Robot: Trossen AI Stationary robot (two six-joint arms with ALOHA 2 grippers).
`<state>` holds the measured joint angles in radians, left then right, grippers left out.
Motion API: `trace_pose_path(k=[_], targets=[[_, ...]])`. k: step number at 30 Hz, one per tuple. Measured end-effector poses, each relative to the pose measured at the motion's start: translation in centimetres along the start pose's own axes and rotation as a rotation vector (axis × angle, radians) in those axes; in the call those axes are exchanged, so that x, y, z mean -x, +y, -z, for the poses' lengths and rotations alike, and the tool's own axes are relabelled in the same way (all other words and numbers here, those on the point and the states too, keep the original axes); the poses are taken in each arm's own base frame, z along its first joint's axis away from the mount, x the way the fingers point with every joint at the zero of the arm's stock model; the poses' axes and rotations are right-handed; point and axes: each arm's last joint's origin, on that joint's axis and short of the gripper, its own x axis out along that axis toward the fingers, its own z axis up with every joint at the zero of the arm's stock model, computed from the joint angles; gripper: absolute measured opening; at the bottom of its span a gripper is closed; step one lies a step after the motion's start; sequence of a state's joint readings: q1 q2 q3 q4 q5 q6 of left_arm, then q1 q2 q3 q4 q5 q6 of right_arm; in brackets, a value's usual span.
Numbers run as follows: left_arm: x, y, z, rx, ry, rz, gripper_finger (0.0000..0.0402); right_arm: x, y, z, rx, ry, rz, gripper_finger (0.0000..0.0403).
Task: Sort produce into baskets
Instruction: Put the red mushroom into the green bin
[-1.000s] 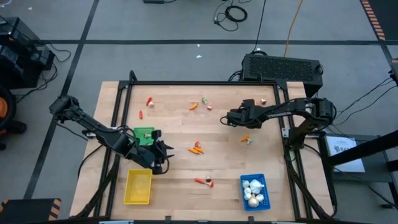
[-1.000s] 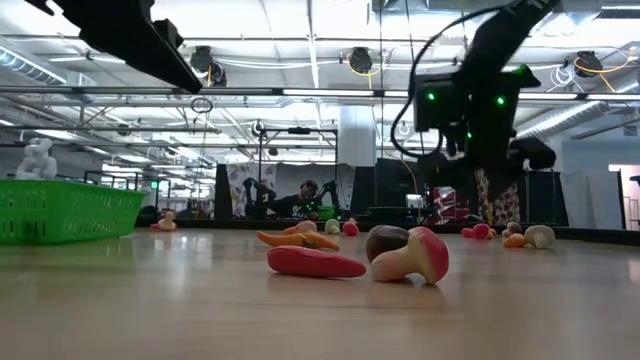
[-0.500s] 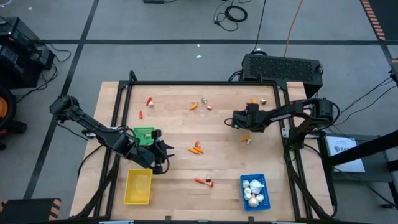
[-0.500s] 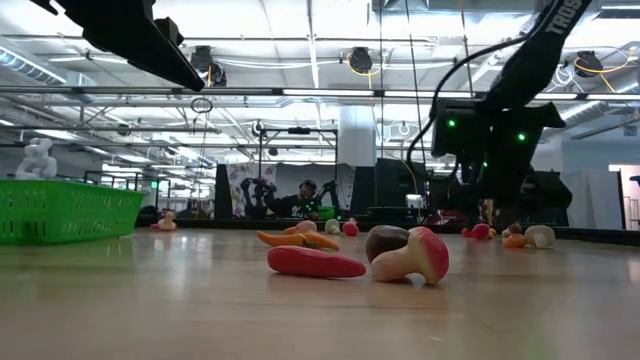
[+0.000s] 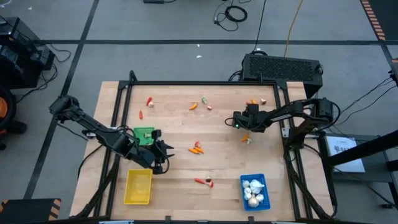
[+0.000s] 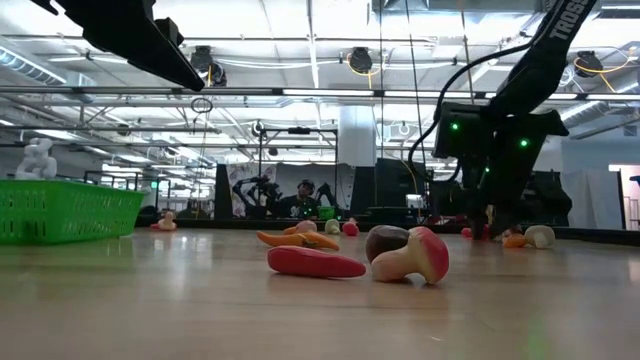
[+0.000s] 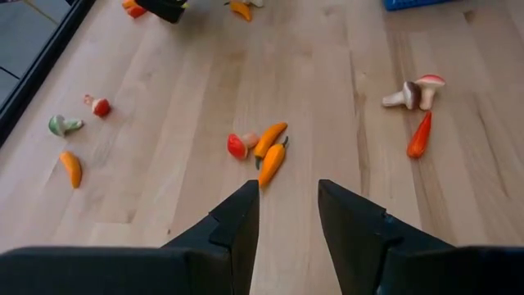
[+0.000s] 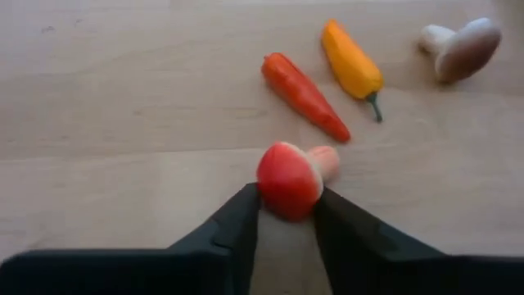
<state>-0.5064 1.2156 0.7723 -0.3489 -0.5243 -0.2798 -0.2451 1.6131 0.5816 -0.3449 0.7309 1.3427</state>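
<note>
My right gripper (image 8: 286,201) stands low over the table's right half (image 5: 242,126), fingers pointing down, shut on a red-capped toy mushroom (image 8: 288,174). An orange-red carrot (image 8: 304,96), a yellow pepper (image 8: 350,59) and a brown mushroom (image 8: 460,49) lie just beyond it. My left gripper (image 7: 288,205) waits open and empty beside the green basket (image 5: 144,133). The yellow basket (image 5: 138,186) is near left. The blue basket (image 5: 255,177), near right, holds white garlic bulbs (image 5: 252,193). My right gripper pinches the mushroom's red cap (image 8: 270,176) between its two fingertips, one on each side. The fingers come from above, pointing down. The mushroom lies on the table, its pale stem (image 8: 326,160) sticking out sideways beyond the fingers.
Loose produce lies about: an orange and red cluster (image 5: 197,148) at the centre, a red pepper with a mushroom (image 5: 205,182) near the front, and small pieces along the far side (image 5: 149,101) (image 5: 194,106) (image 5: 252,101). A black frame (image 5: 205,83) borders the table.
My right gripper has come down to the tabletop beside the orange pieces.
</note>
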Motion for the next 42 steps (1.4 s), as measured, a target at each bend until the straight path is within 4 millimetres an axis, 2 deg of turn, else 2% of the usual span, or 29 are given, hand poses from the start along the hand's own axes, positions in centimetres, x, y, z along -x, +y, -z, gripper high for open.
trace_pose_path(k=[7, 11, 15, 21, 25, 28, 34, 38, 42], targets=[[0.0, -0.1, 0.0, -0.027, 0.001, 0.003, 0.0135, 0.3, 0.5, 0.3, 0.054, 0.016, -0.049, 0.0035], [0.1, -0.2, 0.1, -0.042, 0.001, 0.009, 0.0135, 1.2, 1.7, 0.3, 0.099, 0.052, -0.113, 0.002], [0.1, -0.2, 0.1, -0.042, 0.001, 0.007, 0.0135, 2.7, 3.8, -0.2, 0.162, 0.109, -0.217, 0.0019], [0.0, -0.2, 0.4, -0.062, 0.004, 0.007, 0.0135, 6.6, 8.0, -1.3, 0.334, 0.188, -0.472, 0.0018], [-1.1, -0.3, 2.2, -0.128, -0.038, 0.001, 0.0135, 9.9, 10.3, -1.5, 0.474, 0.194, -0.679, 0.0018], [-2.0, -0.3, 3.4, -0.159, -0.153, 0.012, 0.0135, 12.4, 11.5, -1.0, 0.558, 0.197, -0.854, 0.0018], [-2.1, -0.1, 3.7, -0.175, -0.47, 0.017, 0.0135, 16.1, 12.3, 1.0, 0.707, 0.157, -1.155, 0.0018], [-2.5, -0.5, 3.2, -0.263, -0.525, 0.014, 0.0135, 17.5, 12.4, 1.6, 0.772, 0.146, -1.299, 0.0018], [-4.2, -1.0, 2.7, -0.383, -0.537, -0.013, 0.0135, 18.3, 12.5, 2.0, 0.82, 0.144, -1.399, 0.0018]])
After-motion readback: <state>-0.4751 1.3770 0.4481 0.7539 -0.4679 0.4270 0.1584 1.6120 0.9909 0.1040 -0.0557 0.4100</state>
